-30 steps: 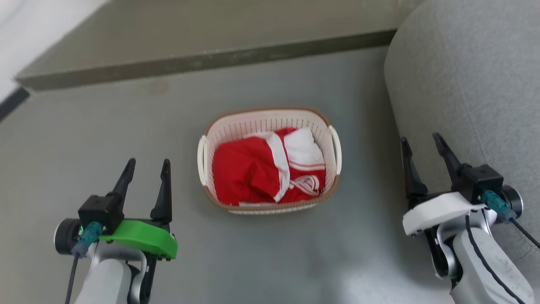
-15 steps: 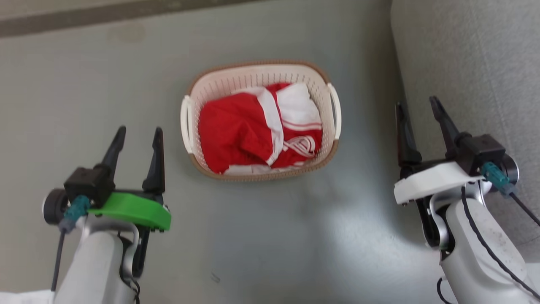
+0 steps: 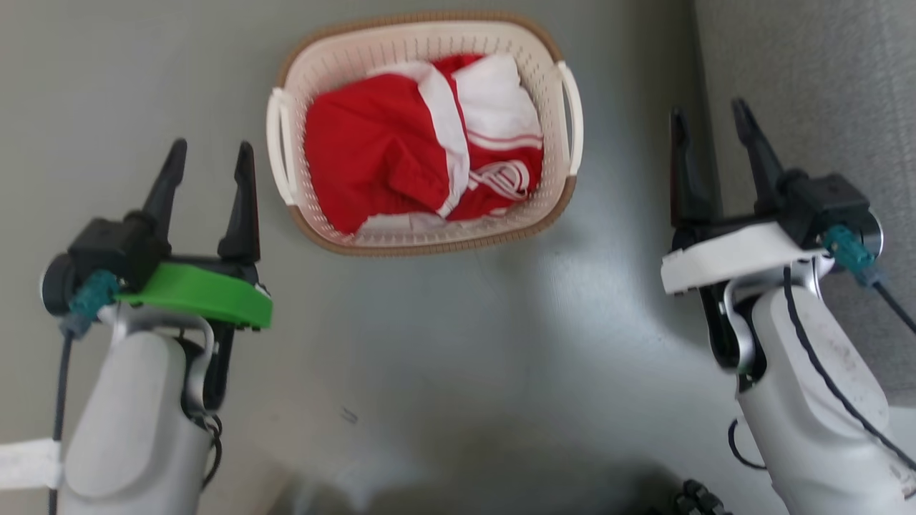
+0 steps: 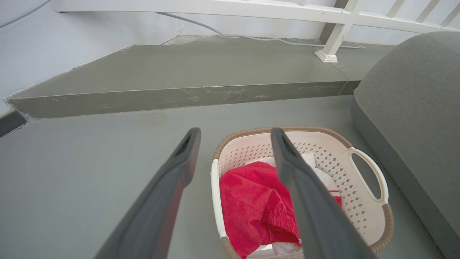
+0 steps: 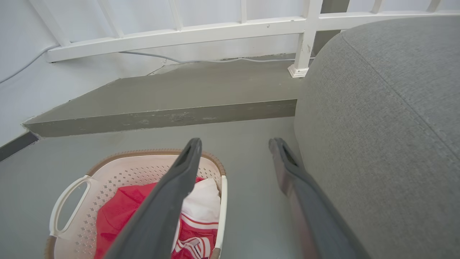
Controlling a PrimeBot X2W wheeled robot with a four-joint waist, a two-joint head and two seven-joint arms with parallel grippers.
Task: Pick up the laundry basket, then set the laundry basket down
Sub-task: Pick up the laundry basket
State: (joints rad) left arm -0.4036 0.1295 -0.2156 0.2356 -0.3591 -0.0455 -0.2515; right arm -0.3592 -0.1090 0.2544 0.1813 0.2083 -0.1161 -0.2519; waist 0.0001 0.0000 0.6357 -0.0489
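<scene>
I am holding my green-collared left gripper [image 3: 211, 146] and white-collared right gripper [image 3: 707, 109] forward, jaws spread apart, gripping nothing.

Grey sofa [image 3: 823, 64]; raised step [image 4: 215, 72]; white railing [image 5: 215, 32].

One basket [image 3: 429, 43], two end effectors.
Left end effector [image 3: 211, 145] and right end effector [image 3: 707, 109], two fingers [image 3: 240, 200] each; two handles [image 3: 575, 107]; one garment [image 3: 372, 157]; one sofa [image 3: 809, 71]; one step [image 4: 179, 97].
</scene>
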